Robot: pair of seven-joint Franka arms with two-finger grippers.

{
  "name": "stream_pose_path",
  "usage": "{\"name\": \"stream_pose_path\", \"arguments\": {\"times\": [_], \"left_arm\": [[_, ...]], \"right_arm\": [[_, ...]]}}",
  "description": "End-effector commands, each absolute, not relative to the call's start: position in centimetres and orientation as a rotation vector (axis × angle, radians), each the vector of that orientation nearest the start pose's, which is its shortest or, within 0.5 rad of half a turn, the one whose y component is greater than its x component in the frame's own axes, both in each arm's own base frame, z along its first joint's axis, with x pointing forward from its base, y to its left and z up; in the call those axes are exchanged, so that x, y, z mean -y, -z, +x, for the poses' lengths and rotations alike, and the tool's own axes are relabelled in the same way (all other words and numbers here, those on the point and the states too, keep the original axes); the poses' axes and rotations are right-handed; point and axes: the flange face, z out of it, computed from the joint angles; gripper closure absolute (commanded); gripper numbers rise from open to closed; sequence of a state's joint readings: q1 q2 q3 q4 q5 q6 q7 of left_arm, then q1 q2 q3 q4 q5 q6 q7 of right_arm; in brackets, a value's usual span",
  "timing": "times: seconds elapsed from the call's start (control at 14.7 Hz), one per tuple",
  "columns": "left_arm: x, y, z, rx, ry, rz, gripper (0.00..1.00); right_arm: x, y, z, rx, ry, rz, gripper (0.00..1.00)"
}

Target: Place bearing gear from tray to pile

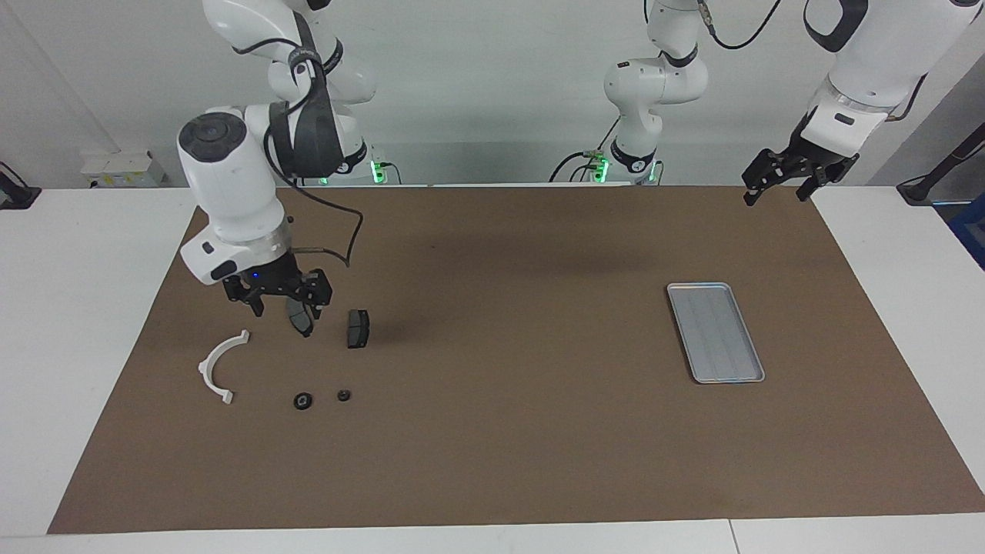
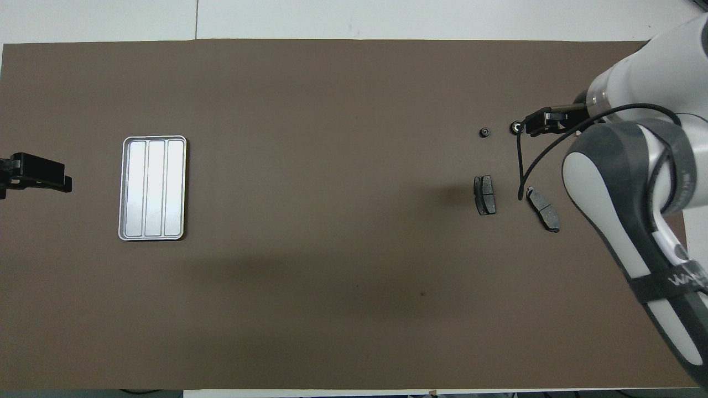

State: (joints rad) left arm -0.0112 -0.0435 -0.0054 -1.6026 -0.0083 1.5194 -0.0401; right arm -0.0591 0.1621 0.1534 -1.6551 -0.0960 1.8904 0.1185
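1. The bearing gears: two small dark round parts, one (image 1: 303, 401) and the other (image 1: 344, 395), lie on the brown mat (image 1: 500, 462) just beside each other, farther from the robots than the brake pads. I judge they are already out of the tray, resting with the pile.
2. The pile gathers at the right arm's end of the table: the white half-ring bracket (image 1: 221, 366) lies near the gears, one brake pad (image 1: 358, 328) nearer to the robots than the gears, and a second brake pad (image 1: 301, 316) beside it.
3. My right gripper (image 1: 283, 305) moves well above the table near the pile, fingers spread and holding nothing, which fits a part just set down there.
4. The silver ridged tray (image 1: 716, 332) sits well apart from the gears, toward the left arm's end, with nothing in it, so I judge nothing is left to carry.
5. My left gripper (image 1: 779, 190) waits in the air, well apart from the gears, fingers spread and empty.
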Motion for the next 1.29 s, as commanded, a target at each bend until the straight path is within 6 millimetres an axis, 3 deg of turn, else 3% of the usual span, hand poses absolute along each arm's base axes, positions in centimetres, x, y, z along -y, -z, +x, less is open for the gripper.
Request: {"name": "stream_pose_path", "arguments": {"times": [0.0, 0.2, 0.41, 0.68, 1.23], "left_arm": [[1.2, -62.9, 53.2, 0.024, -0.03, -3.159, 0.0], [1.2, -62.9, 53.2, 0.024, -0.023, -3.159, 0.0], [1.2, -62.9, 53.2, 0.024, -0.018, -3.159, 0.0], [1.2, -62.9, 53.3, 0.022, -0.013, -3.16, 0.0], [2.0, -62.9, 53.3, -0.003, -0.018, -3.159, 0.0]], "right_arm": [[-3.8, -55.8, 58.4, 0.114, 0.12, -3.189, 0.0], [-4.7, -60.3, 54.8, 0.187, 0.091, -3.167, 0.0], [-4.5, -62.8, 52.2, 0.206, 0.011, -3.156, 0.0], [-4.1, -62.6, 51.4, 0.175, -0.075, -3.109, 0.0], [-3.2, -61.8, 51.9, 0.139, -0.096, -3.111, 0.0]]}}
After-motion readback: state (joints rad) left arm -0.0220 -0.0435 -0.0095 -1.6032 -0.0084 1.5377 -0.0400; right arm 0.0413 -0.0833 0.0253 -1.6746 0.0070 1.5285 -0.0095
